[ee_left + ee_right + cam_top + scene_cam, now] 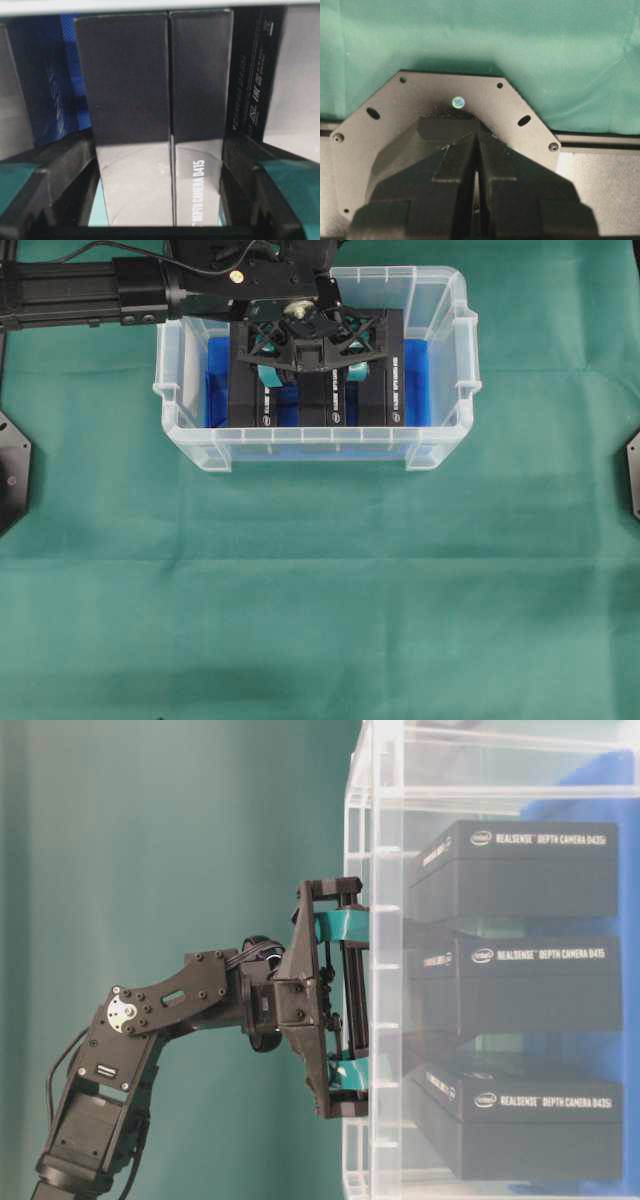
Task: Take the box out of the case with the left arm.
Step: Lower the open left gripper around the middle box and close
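The left claw [305,368] sat inside the case [445,302] at upper centre, jaws spread astride the middle box [150,125] and clamped on it. The judged step was grasping; next called for a straight lift. Neighbouring boxes [385,375] crowded both sides. The right claw [476,200] rested closed above its base plate [380,130].

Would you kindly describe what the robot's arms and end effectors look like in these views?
The left arm is matte black, built of bolted plates with a silver hub and black cables along it. Its end effector is an open black frame with teal pads on the fingers. The right end effector is plain black with angular fingers.
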### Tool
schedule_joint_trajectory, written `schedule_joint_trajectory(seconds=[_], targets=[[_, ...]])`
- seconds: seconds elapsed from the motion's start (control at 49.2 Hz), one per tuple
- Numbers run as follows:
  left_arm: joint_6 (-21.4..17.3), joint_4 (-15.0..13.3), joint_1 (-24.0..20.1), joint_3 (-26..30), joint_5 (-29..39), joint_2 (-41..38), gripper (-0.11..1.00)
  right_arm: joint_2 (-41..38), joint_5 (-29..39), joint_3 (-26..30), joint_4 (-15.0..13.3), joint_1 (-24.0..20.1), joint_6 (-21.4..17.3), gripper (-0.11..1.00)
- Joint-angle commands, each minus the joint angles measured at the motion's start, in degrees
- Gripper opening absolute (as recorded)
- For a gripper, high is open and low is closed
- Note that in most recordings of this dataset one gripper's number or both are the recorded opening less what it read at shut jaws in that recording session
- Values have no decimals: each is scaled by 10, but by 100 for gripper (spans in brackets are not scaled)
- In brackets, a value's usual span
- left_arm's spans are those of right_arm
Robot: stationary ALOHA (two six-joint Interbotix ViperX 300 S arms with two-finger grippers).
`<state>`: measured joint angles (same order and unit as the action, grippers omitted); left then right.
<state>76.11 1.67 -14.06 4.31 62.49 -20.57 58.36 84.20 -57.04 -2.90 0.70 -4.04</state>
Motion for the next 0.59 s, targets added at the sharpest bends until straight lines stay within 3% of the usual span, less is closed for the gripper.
schedule_joint_trajectory(seconds=[0.0,0.305,0.57], targets=[[-1,2,1,8,1,18,60,-3,1,15,1,0,-2,1],[-1,2,0,23,44,58,60,-3,1,15,1,0,-2,1],[-4,1,4,83,112,57,60,-3,0,15,1,1,-2,1]])
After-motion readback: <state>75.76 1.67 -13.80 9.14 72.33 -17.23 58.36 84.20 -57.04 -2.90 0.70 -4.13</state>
